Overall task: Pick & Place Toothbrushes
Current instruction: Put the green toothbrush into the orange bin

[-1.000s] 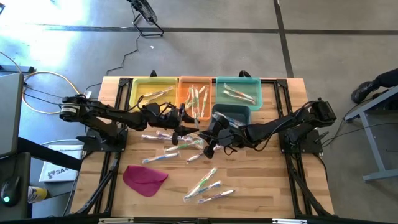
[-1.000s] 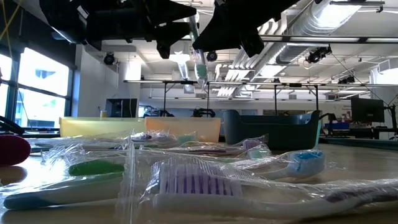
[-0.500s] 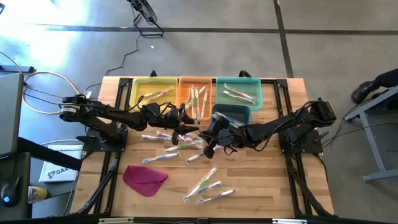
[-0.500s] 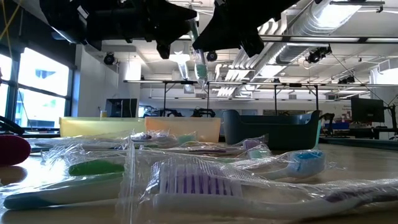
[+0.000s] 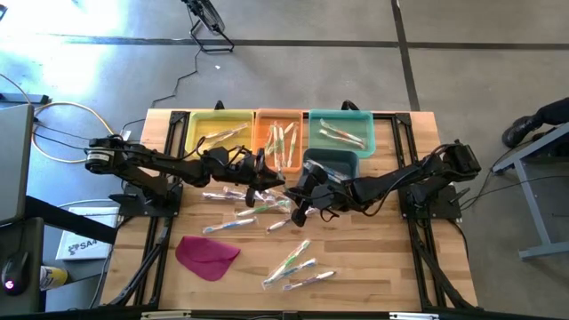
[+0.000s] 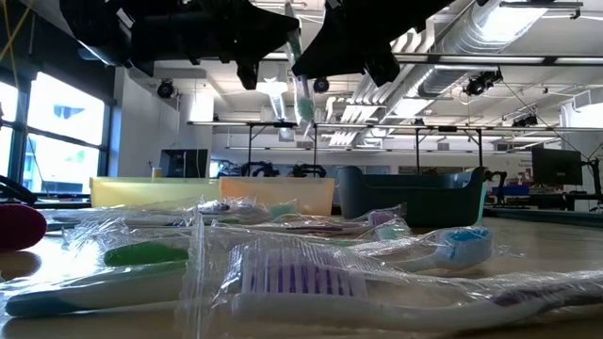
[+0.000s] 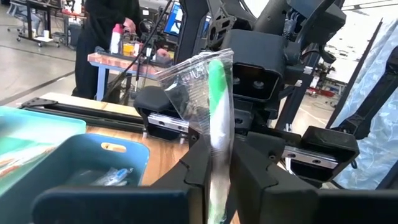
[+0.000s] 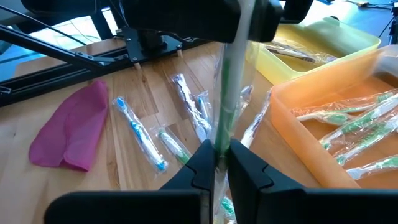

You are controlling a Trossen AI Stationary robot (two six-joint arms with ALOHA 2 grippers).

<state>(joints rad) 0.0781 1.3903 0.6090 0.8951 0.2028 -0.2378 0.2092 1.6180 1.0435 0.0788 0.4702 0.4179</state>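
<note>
A green toothbrush in a clear wrapper (image 6: 303, 102) is held in the air over the table's middle, between my two grippers. My left gripper (image 5: 269, 183) and my right gripper (image 5: 299, 199) face each other, and both are shut on it. The toothbrush also shows in the left wrist view (image 7: 217, 106) and the right wrist view (image 8: 229, 93). Several more wrapped toothbrushes lie loose on the wood below (image 5: 238, 201) and nearer the front edge (image 5: 298, 267). Others lie in the bins at the far edge. My left gripper pinches the green toothbrush, wrapper and all, between its two fingers (image 7: 215, 165). The rest of the brush, with its crinkled wrapper end (image 7: 199, 71), sticks out past the fingertips toward my right gripper. It is clear of the table. My right gripper pinches the same toothbrush's green handle between its two fingers (image 8: 221, 144). From there the handle runs on to my left gripper (image 8: 245, 15). The brush is lifted clear above the loose toothbrushes.
Yellow (image 5: 218, 132), orange (image 5: 280, 135) and green (image 5: 340, 130) bins stand side by side at the far edge. A dark teal bin (image 5: 331, 164) stands just in front of them. A magenta cloth (image 5: 207, 255) lies near the front left. A person stands in the room beyond (image 7: 109, 37).
</note>
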